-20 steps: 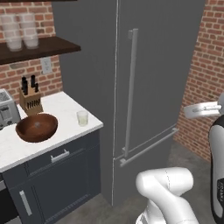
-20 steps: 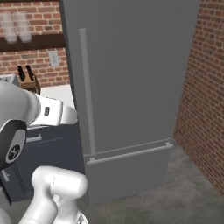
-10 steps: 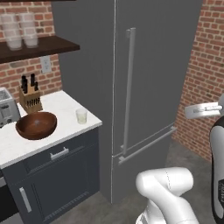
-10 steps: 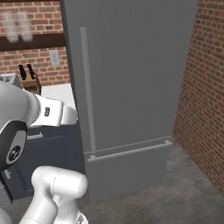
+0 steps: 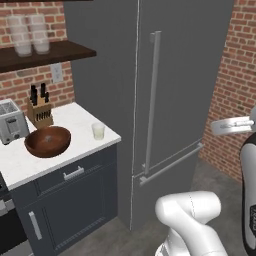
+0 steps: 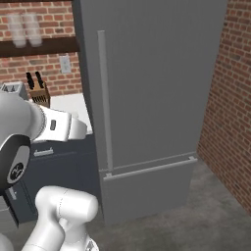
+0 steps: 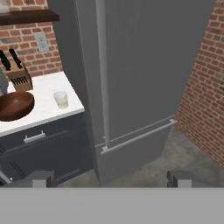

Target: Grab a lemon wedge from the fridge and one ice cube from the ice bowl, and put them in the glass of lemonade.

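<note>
My gripper [image 7: 111, 177] stands with its jaws spread as wide as they go; the two dark finger tips [image 7: 41, 178] sit far apart at the bottom of the hand view. Nothing lies between them and they touch nothing. I hold no object.

The fridge [image 5: 190, 90] is straight ahead of me, well apart from my tips. Its door is shut; the long light grey bar handle [image 5: 151, 100] runs upright down the door, and a second horizontal bar [image 7: 140, 136] crosses above the lower drawer. Lemon wedge: cannot tell, the closed door hides the interior.

Left of the fridge is a white counter [image 5: 75, 120] over dark cabinets. On it, the glass of lemonade [image 5: 98, 131] stands upright near the front corner next to the fridge. The ice bowl [image 5: 48, 141] sits just beside it, to its left, not touching. Ice cube: too small to make out in the bowl.

Behind the bowl stand a knife block [image 5: 40, 111] and a toaster [image 5: 12, 120], against the brick wall.
</note>
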Robot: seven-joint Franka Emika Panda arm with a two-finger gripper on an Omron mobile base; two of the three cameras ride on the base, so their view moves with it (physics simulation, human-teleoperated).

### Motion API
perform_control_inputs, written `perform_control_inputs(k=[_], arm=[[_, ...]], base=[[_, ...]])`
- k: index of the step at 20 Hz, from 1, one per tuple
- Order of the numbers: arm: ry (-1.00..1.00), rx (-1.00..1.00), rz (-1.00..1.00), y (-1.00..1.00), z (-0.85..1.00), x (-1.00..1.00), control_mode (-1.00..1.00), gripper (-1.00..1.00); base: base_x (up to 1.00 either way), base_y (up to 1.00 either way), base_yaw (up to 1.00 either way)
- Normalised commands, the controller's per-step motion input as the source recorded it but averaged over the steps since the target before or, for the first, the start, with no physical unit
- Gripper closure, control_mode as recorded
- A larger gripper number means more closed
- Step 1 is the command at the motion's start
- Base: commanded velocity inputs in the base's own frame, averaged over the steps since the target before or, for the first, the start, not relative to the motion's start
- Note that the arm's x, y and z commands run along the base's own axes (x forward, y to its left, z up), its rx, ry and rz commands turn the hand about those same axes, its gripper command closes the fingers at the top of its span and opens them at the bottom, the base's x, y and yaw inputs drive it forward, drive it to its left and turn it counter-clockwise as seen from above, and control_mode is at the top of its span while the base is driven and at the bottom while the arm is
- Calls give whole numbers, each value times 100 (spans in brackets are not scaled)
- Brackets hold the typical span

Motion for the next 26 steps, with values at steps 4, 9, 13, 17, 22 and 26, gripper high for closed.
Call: perform_control_inputs(k=[4, 9, 13, 17, 22, 26], arm=[[0, 0, 0, 0, 0, 0, 100, -100], [0, 0, 0, 0, 0, 0, 100, -100], [0, 0, 0, 0, 0, 0, 100, -100], [0, 0, 0, 0, 0, 0, 100, -100], [0, 0, 0, 0, 0, 0, 100, -100], [-10, 0, 0, 15, 26, 14, -100, -100]], base=[[12, 0, 0], [15, 9, -1], [6, 17, -1], [0, 15, 0], [0, 13, 0], [0, 0, 0]])
